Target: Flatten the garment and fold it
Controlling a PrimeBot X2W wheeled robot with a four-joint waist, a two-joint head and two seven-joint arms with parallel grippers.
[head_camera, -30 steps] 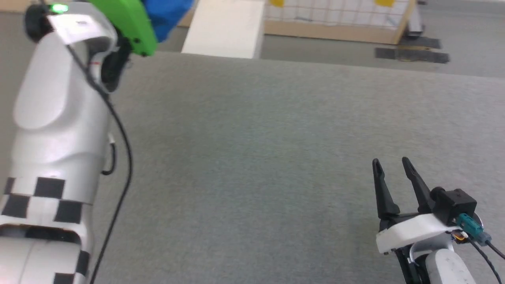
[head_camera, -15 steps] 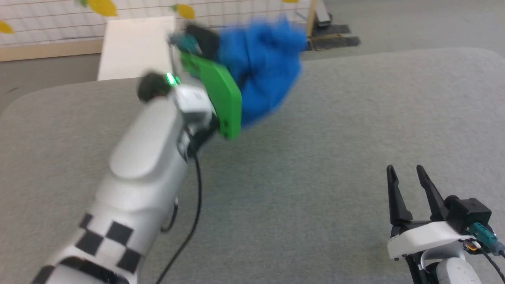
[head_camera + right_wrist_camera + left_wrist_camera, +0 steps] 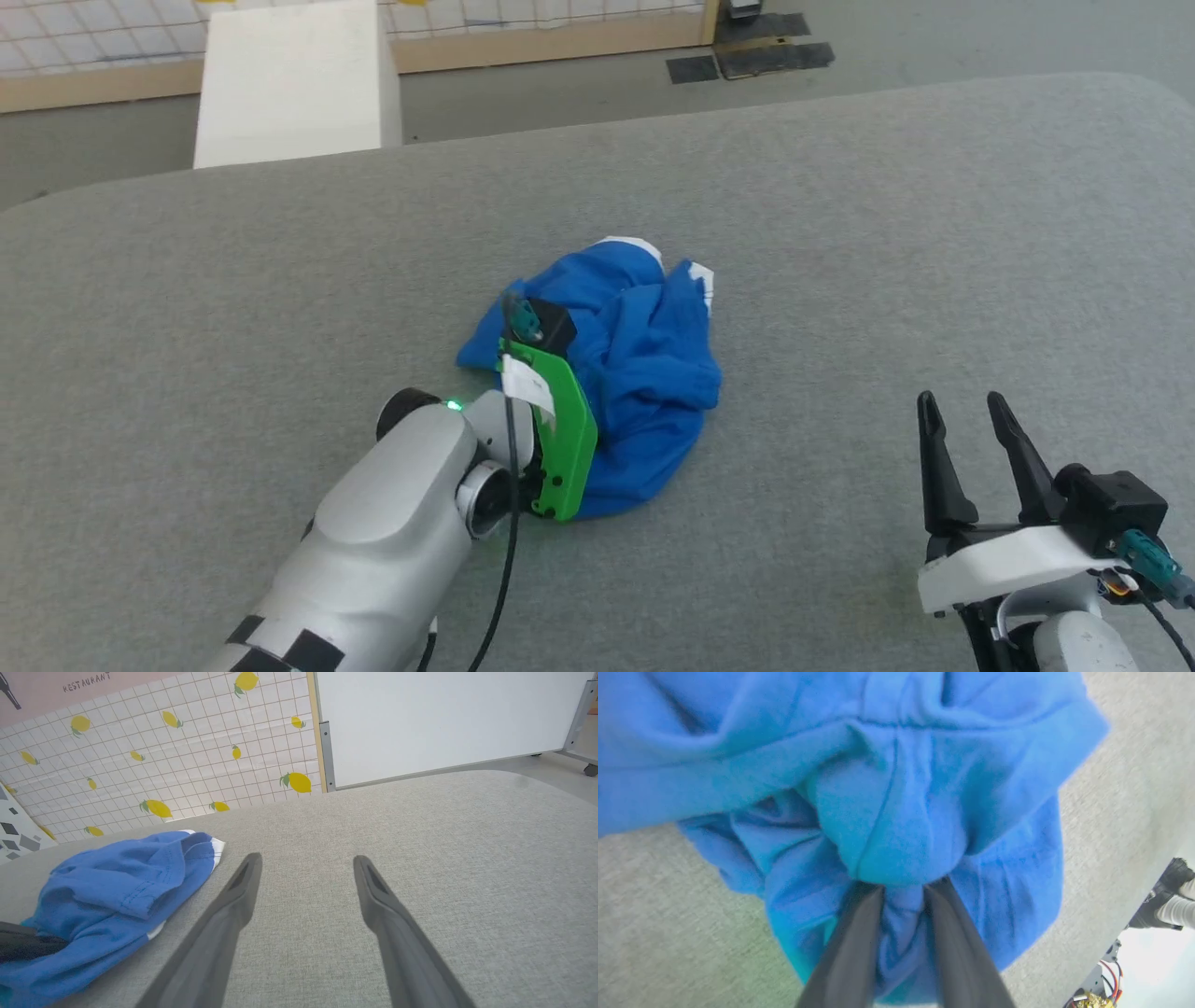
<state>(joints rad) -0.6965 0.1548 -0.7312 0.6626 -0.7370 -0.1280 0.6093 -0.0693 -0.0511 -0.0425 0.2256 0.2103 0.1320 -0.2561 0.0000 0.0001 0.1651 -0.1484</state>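
The crumpled blue garment (image 3: 653,373) hid the tips of the left gripper (image 3: 903,890), which pinched a fold; the right gripper (image 3: 967,411), at 4 o'clock, stood spread.

The royal blue cloth shorts (image 3: 644,373) look soft and matt, faintly fuzzy up close, with stitched seams and smooth white trim. The grey fabric-covered desk (image 3: 840,233) has a fine, rough weave without shine. The left arm's rounded white shell (image 3: 392,504) is smooth, glossy plastic, and the bright green wrist plate (image 3: 565,448) is satin plastic. The right gripper (image 3: 962,403) has fingers (image 3: 402,933) of matt dark grey plastic. The pale wooden wall rail (image 3: 541,33) looks smooth.
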